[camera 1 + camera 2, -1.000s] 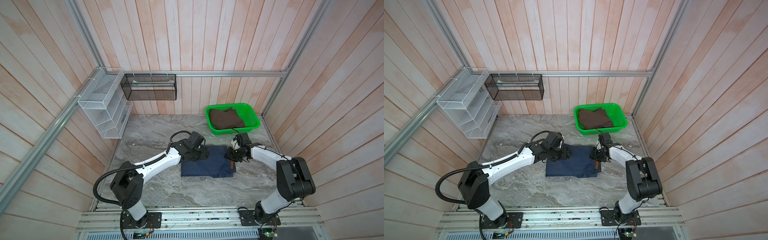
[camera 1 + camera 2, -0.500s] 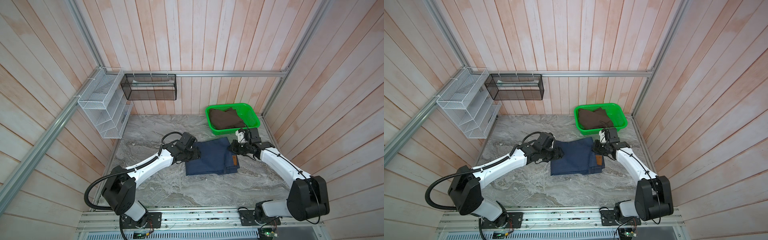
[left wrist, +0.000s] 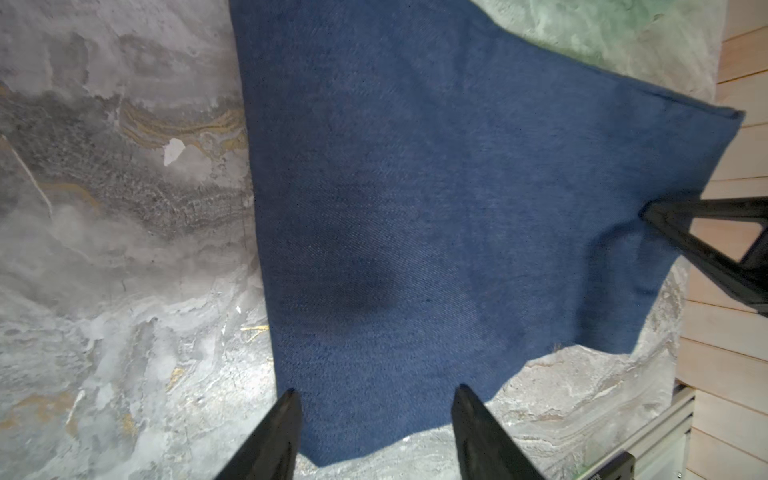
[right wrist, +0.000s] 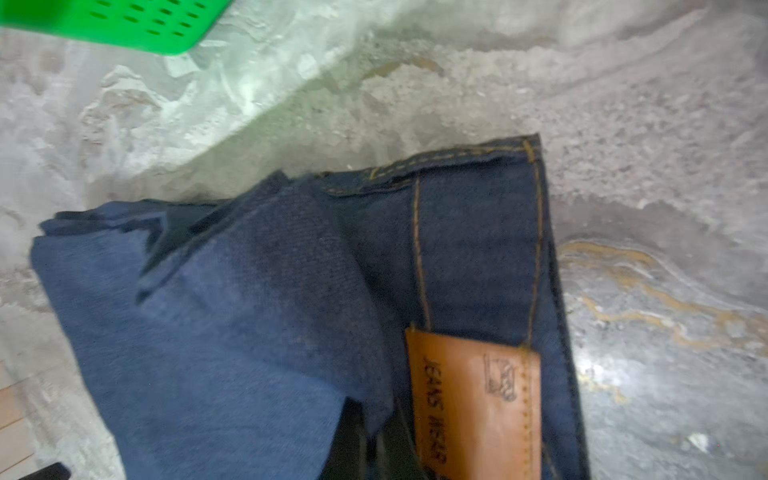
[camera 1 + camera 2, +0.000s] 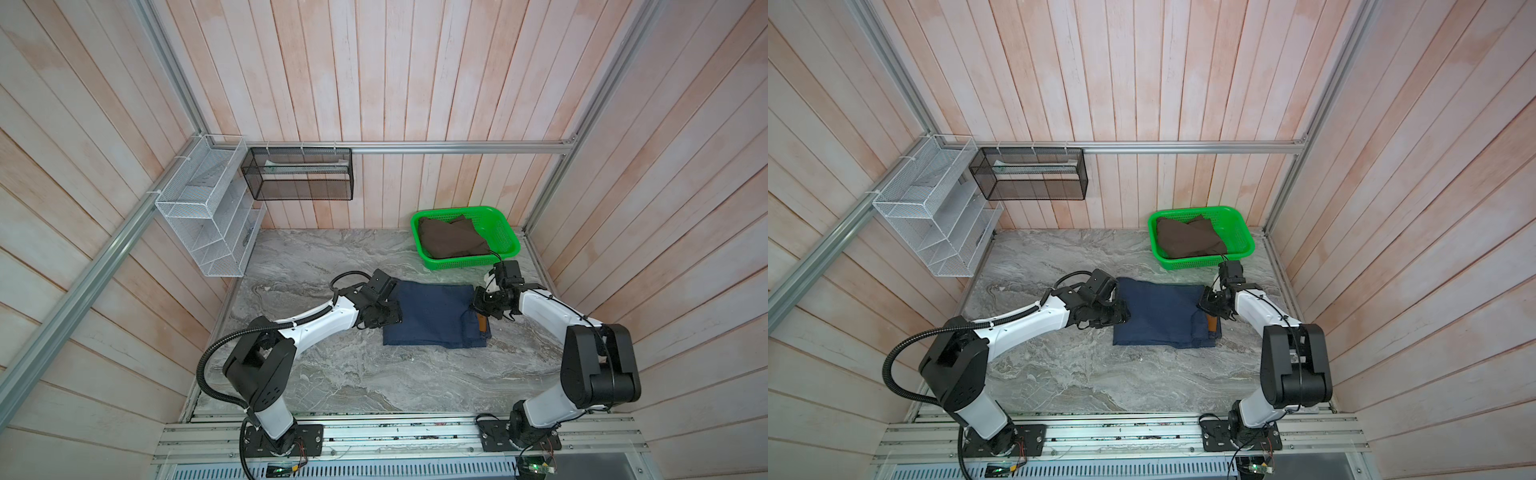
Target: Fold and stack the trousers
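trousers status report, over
Left pincer open at edge of trousers; right pincer shut on waistband end. Trousers folded on table, not yet stacked. Nothing between them and green basket.

Dark navy jeans [image 5: 432,316] folded into flat rectangle, lying on table [image 5: 332,374], right of centre. Left edge straight and neat. Waistband end at right: top layer rumpled, corner raised; tan leather patch [image 4: 473,399] and orange stitching exposed there
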You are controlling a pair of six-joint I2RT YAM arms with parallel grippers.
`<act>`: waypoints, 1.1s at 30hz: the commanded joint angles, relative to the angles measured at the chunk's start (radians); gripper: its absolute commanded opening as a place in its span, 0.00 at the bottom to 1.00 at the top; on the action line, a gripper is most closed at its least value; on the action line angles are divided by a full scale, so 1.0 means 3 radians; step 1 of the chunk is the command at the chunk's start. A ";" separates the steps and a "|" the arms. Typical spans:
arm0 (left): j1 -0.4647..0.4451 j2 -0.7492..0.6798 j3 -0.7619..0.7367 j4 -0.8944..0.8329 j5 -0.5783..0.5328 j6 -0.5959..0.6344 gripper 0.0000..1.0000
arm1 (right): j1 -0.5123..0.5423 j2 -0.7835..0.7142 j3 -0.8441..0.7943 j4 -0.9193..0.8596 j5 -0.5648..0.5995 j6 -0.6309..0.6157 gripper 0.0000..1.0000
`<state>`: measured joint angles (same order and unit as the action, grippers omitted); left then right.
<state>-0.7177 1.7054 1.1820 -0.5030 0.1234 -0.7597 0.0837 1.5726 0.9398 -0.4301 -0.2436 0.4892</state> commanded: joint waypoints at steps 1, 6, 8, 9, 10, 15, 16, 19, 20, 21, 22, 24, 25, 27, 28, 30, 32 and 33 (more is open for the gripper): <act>0.0015 0.0037 0.0138 0.0086 0.0028 0.0065 0.61 | -0.0017 0.0036 -0.0002 -0.0176 0.0519 -0.0004 0.21; 0.0009 0.0077 0.0234 0.0111 0.0061 0.0121 0.60 | -0.0009 -0.0206 0.0078 -0.0393 0.0961 0.0073 0.44; 0.0010 0.0112 0.0272 0.0161 0.0087 0.0139 0.59 | 0.0012 -0.0364 0.0106 -0.0377 0.0918 0.0093 0.45; 0.0008 0.0142 0.0290 0.0203 0.0114 0.0149 0.58 | 0.0029 -0.0450 0.0085 -0.0287 0.0776 0.0085 0.45; 0.0010 0.0179 0.0301 0.0239 0.0141 0.0154 0.57 | 0.0035 -0.0522 0.0040 -0.0179 0.0600 0.0109 0.42; 0.0025 0.0499 0.0355 0.0521 0.0428 0.0098 0.42 | 0.0039 -0.0469 -0.0215 0.0302 -0.0522 0.0330 0.18; 0.0025 0.0556 0.0350 0.0580 0.0490 0.0072 0.39 | 0.0038 -0.0409 -0.0256 0.0332 -0.0640 0.0352 0.14; 0.0030 0.0669 0.0273 0.0751 0.0637 -0.0032 0.32 | 0.0024 -0.0318 -0.0476 0.0466 -0.0813 0.0425 0.04; 0.0030 0.0686 0.0240 0.0782 0.0656 -0.0053 0.32 | 0.0023 -0.0323 -0.0555 0.0495 -0.0798 0.0447 0.02; 0.0030 0.0699 0.0211 0.0787 0.0660 -0.0067 0.32 | 0.0019 -0.0323 -0.0631 0.0517 -0.0778 0.0455 0.02; 0.0033 0.0704 0.0183 0.0782 0.0657 -0.0075 0.32 | 0.0010 -0.0317 -0.0688 0.0521 -0.0750 0.0455 0.01; 0.0049 0.0722 0.0123 0.0750 0.0650 -0.0091 0.33 | -0.0036 -0.0257 -0.0800 0.0506 -0.0682 0.0428 0.01; 0.0055 0.0727 0.0094 0.0744 0.0648 -0.0096 0.35 | -0.0062 -0.0226 -0.0838 0.0491 -0.0623 0.0413 0.01; 0.0079 0.0741 0.0037 0.0740 0.0645 -0.0106 0.38 | -0.0150 -0.0152 -0.0905 0.0448 -0.0446 0.0375 0.01; 0.0092 0.0748 0.0011 0.0740 0.0644 -0.0106 0.40 | -0.0209 -0.0117 -0.0940 0.0452 -0.0381 0.0369 0.01; 0.0107 0.0761 -0.0007 0.0714 0.0638 -0.0084 0.44 | -0.0277 -0.0084 -0.0974 0.0449 -0.0284 0.0345 0.03; 0.0109 0.0769 -0.0007 0.0668 0.0625 -0.0044 0.47 | -0.0289 -0.0073 -0.0944 0.0387 -0.0189 0.0305 0.05; 0.0112 0.0763 -0.0003 0.0645 0.0619 -0.0024 0.48 | -0.0294 -0.0080 -0.0929 0.0360 -0.0175 0.0293 0.07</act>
<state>-0.6903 1.9144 1.1934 -0.2935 0.3107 -0.7830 0.0116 1.5139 0.6834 -0.2657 -0.4229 0.5991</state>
